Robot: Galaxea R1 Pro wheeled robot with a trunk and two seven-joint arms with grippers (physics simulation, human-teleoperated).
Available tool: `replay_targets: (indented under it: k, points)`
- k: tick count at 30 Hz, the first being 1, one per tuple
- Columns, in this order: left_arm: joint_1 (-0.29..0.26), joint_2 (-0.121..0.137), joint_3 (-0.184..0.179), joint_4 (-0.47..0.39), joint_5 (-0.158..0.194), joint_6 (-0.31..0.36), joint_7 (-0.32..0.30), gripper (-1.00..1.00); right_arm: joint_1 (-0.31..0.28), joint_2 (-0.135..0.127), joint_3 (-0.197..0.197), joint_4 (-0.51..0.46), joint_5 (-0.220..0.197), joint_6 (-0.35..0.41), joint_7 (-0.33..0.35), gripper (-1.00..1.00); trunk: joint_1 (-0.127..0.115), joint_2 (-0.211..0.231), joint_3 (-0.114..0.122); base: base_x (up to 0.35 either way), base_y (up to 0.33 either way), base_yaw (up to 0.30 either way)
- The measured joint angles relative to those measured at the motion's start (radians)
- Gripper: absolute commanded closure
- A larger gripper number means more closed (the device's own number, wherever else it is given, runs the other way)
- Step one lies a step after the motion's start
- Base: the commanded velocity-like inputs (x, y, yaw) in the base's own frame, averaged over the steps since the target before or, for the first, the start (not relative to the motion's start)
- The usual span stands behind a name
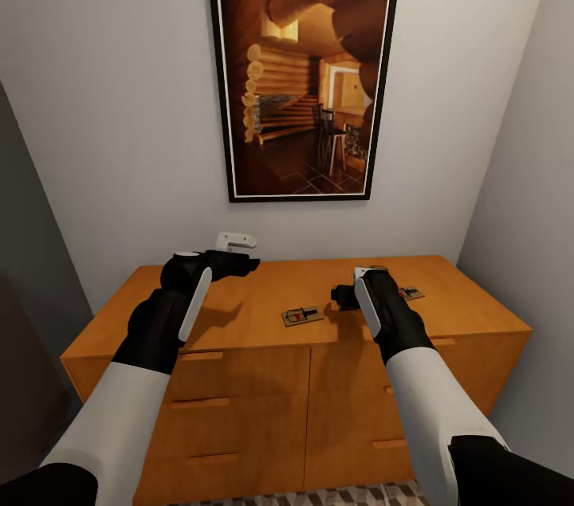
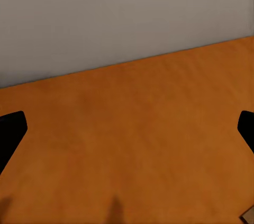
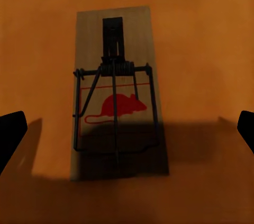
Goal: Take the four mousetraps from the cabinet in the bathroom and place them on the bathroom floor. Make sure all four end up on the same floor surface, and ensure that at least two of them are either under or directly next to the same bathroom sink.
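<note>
While your right end effector [image 3: 127, 128] hovers over it, one mousetrap [image 3: 117, 91] lies flat on the cabinet [image 1: 263, 307] top, centred between the fingertips [image 3: 11, 131] in the right wrist view: wooden base, dark wire spring and bar, red mouse print, partly in the end effector's shadow. Fingers are spread wide, one at each edge of that picture, not touching the trap.

From the head view you see a second mousetrap [image 1: 302, 315] lying flat near the front middle of the cabinet top, just left of your right arm. A third mousetrap [image 1: 412, 293] peeks out on the far side of the right wrist, mostly hidden by it. Which of the traps sits under the right end effector you cannot tell from the head view.

Your left end effector [image 1: 243, 263] hangs above the left rear part of the cabinet top, near the wall. Its fingers [image 2: 10, 128] are apart too, nothing between them but bare orange wood; a small brown corner shows at the edge of the left wrist view, too little to identify.

Cabinet has drawer fronts with slim bar handles [image 1: 201, 356]. A small white camera [image 1: 235, 240] sits on your left end effector, and a black-framed picture [image 1: 307, 68] of a log interior hangs higher. A strip of patterned floor [image 1: 319, 496] shows at the cabinet's foot.
</note>
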Motion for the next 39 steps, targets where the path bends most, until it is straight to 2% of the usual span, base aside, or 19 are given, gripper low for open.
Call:
replay_targets:
  k: [39]
  points:
    - [0.0,0.0,0.0,0.0,0.0,0.0,0.0,-1.0,0.0,0.0,-0.001,0.036,0.0,-0.007,0.006,-1.0,0.0,0.0,0.0,0.0,0.0,0.0]
